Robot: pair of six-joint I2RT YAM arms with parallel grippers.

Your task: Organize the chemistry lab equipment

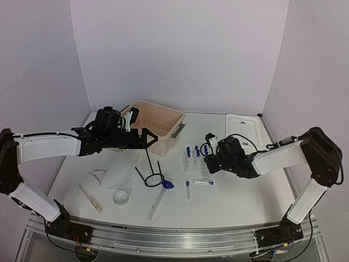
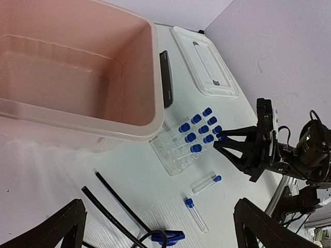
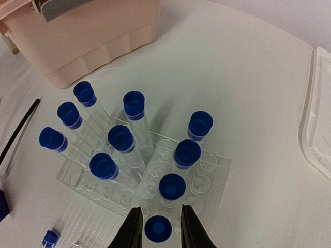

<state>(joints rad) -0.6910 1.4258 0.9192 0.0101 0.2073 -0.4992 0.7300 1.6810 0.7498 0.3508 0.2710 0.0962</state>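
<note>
**Status: Tubes Mostly Racked, Other Equipment Pending**

At near left, the wooden clamp (image 1: 90,198), clear funnel (image 1: 121,196), black wire ring stand (image 1: 149,176) and blue-based measuring cylinder are lying loose. The left gripper (image 1: 150,137) is hovering wide open beside the beige tub (image 1: 169,143). Two blue-capped tubes (image 1: 188,190) are lying unracked. The right gripper (image 3: 161,210) is straddling a racked tube (image 3: 158,229) in the clear tube rack (image 3: 217,175), jaws slightly apart and apparently not pinching.

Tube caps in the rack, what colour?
Blue. The tube caps show best in the right wrist view.
</note>
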